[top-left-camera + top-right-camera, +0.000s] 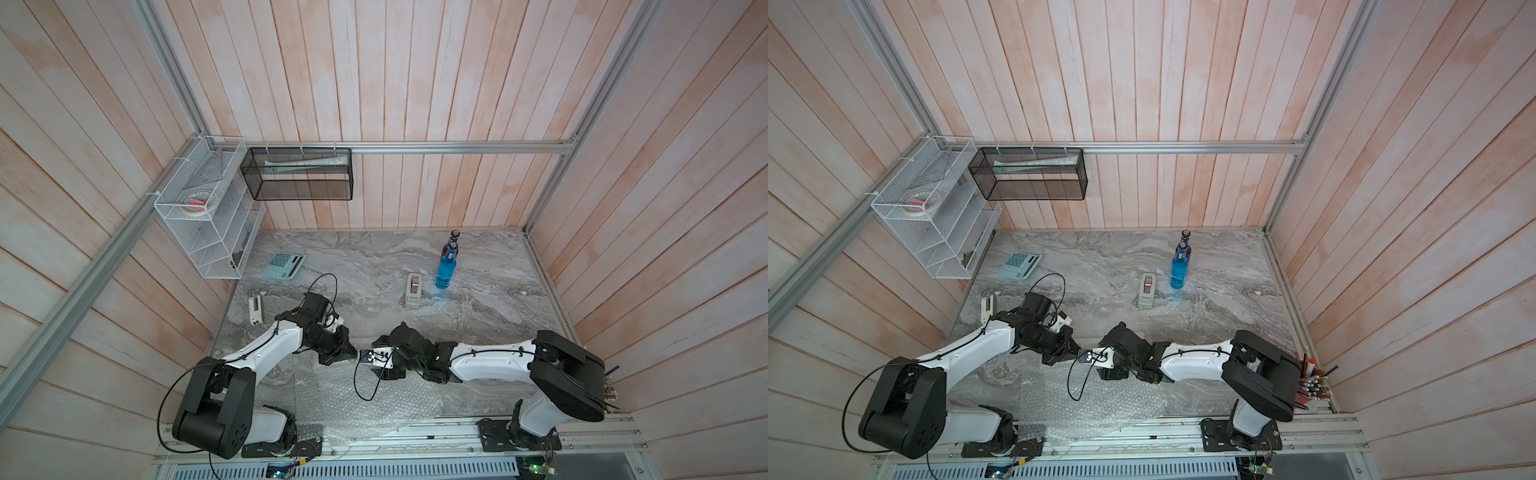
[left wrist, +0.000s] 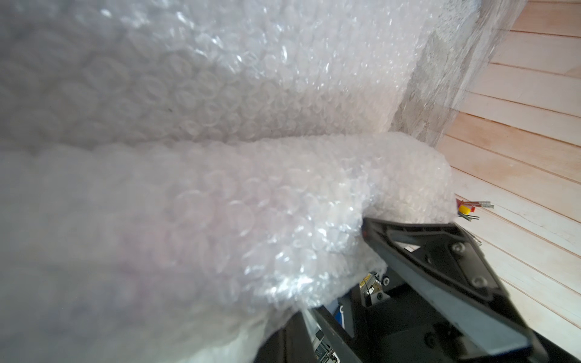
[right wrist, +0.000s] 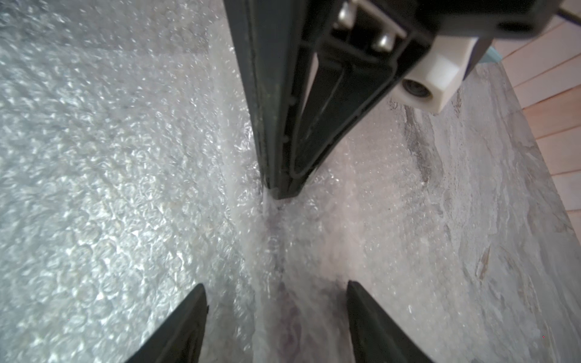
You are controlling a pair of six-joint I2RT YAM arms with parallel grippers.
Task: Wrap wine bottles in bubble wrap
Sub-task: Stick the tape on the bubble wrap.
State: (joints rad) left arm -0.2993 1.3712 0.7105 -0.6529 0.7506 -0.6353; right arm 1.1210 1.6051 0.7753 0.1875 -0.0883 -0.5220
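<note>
**A:** Plastic bubble wrap [image 1: 332, 399] lies at six o'clock on the worktop [image 1: 478, 316] in a top view. The blue bottle [image 1: 444, 270] and a purple bottle [image 1: 453, 239] stand at one o'clock.

**B:** Risk?

**A:** Left wrist view: the roll [image 2: 283, 195] could spring open if the pinch slips.

**B:** Right wrist view?

**A:** The left end effector [image 3: 279, 192] is clamped on the wrap's seam. The right end effector [image 3: 276, 284] gapes wide astride the purple-tinted roll, gripping nothing.
</note>
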